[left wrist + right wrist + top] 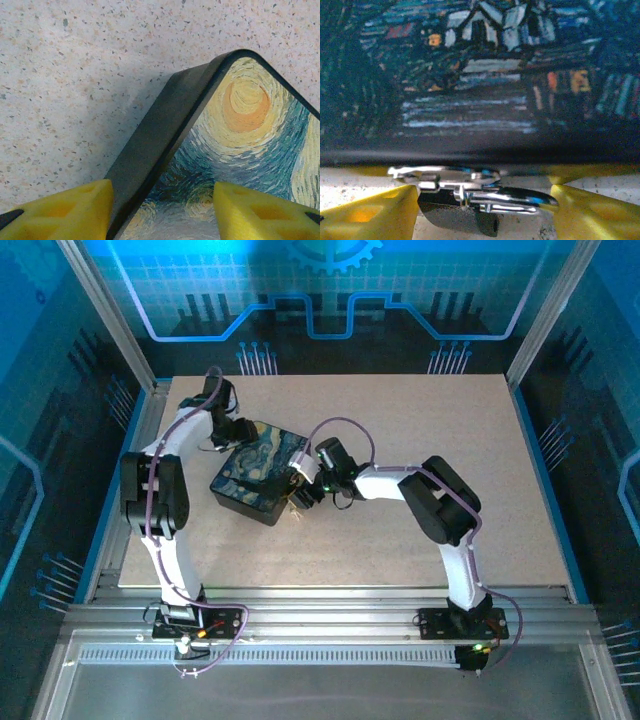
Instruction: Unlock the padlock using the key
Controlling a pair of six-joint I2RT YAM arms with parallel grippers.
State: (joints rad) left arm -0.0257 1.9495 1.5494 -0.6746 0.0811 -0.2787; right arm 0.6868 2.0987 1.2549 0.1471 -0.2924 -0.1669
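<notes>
Two arms close in on one dark box (255,475) that sits askew on the left half of the speckled table (450,440). On my far left there is little slack. The left arm stands between the box and the table's left edge, with the aluminium frame post (113,320) just beyond.

The left gripper (161,207) is at the box's far corner with its yellow fingers (65,212) parted. One is down beside the black side wall and the other is over the painted lid, and the rounded corner edge runs up between them. I read this claw as open, clamping nothing.

Moving right across the swirling print, the padlock (455,220) sits at the box's right-hand side, just under the lid's rim. It has a small dark body low against the table, with shiny silvery metal pieces (470,187) lying across its top.

The right gripper (482,212) brackets it, a yellow finger close on either side. Whether those pads are pinching it I cannot tell. Right of that arm the table runs wide and open to its right edge.
</notes>
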